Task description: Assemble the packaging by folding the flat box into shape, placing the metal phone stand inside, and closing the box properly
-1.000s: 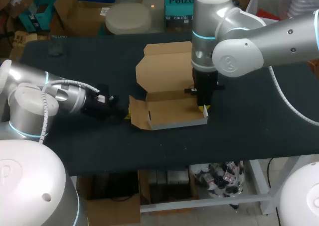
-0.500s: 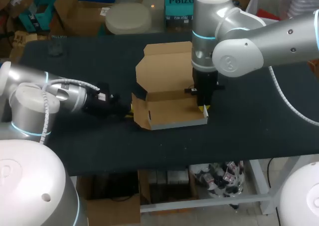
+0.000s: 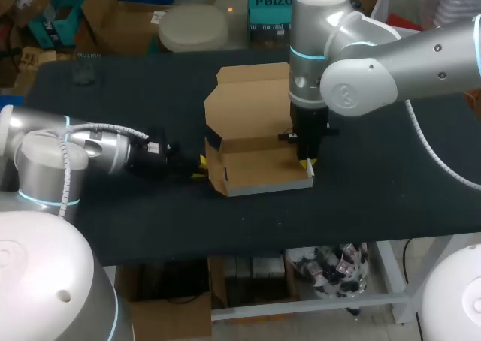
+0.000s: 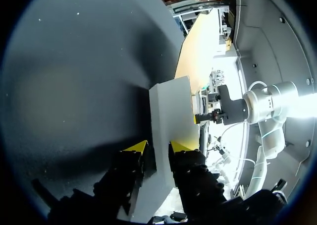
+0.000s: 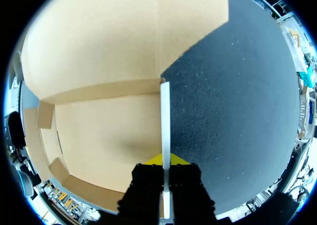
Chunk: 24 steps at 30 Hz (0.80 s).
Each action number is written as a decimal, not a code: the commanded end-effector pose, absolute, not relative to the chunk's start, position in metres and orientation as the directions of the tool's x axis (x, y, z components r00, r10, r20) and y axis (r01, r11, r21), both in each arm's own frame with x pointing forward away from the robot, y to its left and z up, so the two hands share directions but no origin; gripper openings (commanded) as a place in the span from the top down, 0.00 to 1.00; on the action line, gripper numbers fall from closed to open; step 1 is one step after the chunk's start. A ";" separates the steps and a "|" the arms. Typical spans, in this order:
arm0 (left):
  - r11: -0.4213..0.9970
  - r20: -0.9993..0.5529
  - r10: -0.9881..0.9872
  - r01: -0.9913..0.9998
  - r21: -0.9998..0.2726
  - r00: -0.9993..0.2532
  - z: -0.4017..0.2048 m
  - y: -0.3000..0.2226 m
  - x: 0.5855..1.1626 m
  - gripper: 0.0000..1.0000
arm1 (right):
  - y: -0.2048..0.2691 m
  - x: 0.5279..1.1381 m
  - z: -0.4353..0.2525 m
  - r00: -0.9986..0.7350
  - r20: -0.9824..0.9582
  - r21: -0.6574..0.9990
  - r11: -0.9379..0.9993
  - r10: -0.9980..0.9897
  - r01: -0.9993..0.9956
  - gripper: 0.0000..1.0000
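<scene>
the right side wall of the half-formed brown cardboard box (image 3: 259,168) mid-frame is pinched by right hand, the left flap pushed from outside by left hand (image 4: 158,146); folding step, i judge, next locking them upright.

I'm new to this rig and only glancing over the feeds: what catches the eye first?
A half-folded cardboard box sits in the middle of the black table, its lid lying open and flat behind it. The right hand pinches the box's right wall from above. The left hand lies low at its left end flap.
</scene>
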State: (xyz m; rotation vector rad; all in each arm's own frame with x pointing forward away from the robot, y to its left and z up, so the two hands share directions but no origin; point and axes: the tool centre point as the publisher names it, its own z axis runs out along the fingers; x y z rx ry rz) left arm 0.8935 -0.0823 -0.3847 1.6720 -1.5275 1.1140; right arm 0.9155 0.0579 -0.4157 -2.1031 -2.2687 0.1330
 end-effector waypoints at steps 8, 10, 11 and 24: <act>-0.170 0.918 -0.396 -0.982 -0.086 -0.012 -0.383 -0.089 0.899 0.70 | 0.059 0.916 -0.415 -0.077 -0.029 -0.098 0.074 0.997 0.992 1.00; -0.170 0.919 -0.393 -0.982 -0.084 -0.011 -0.382 -0.090 0.900 0.70 | 0.059 0.916 -0.415 -0.077 -0.029 -0.098 0.074 0.997 0.992 1.00; -0.168 0.921 -0.389 -0.982 -0.081 -0.010 -0.382 -0.091 0.900 0.70 | 0.059 0.916 -0.415 -0.077 -0.029 -0.098 0.074 0.997 0.992 1.00; -0.151 0.912 -0.410 -0.984 -0.097 -0.027 -0.371 -0.101 0.902 0.69 | 0.059 0.916 -0.415 -0.077 -0.029 -0.098 0.074 0.997 0.992 1.00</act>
